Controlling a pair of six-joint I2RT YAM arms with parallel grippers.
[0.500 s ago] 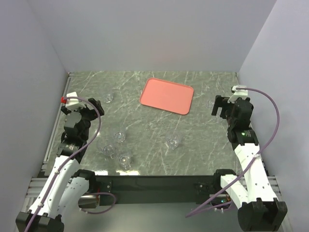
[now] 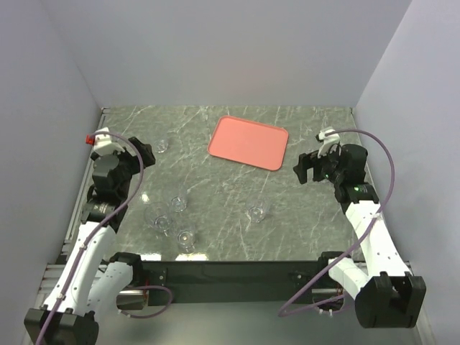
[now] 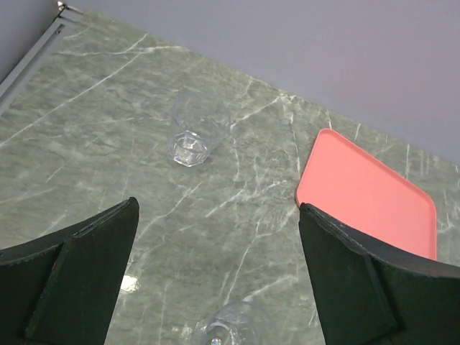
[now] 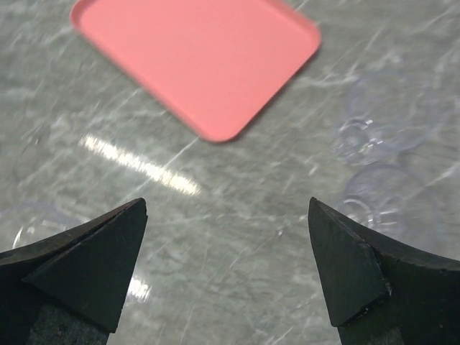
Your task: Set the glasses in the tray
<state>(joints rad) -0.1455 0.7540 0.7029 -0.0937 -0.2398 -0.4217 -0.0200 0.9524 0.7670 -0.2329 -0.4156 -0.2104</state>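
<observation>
The salmon-pink tray (image 2: 248,142) lies at the back centre of the marble table and holds nothing. Clear glasses stand on the marble: one back left (image 2: 163,146), one near the middle (image 2: 258,212), and three in a front-left cluster (image 2: 178,203) (image 2: 162,223) (image 2: 186,239). My left gripper (image 2: 139,156) hangs open over the left side. In its wrist view the back-left glass (image 3: 190,138) is ahead, another glass (image 3: 237,327) sits low between the jaws, and the tray (image 3: 370,194) is at the right. My right gripper (image 2: 307,167) is open right of the tray (image 4: 198,57), with blurred glass shapes (image 4: 388,122) ahead on its right.
Grey walls close in the table at the back and both sides. A metal rail (image 2: 79,208) runs along the left edge. Cables loop from both wrists. The black front bar (image 2: 230,273) lies between the arm bases.
The right gripper has swung left and a little forward, toward the tray's right end. The left wrist has shifted slightly up and to the left. The glasses and the tray have not moved.
</observation>
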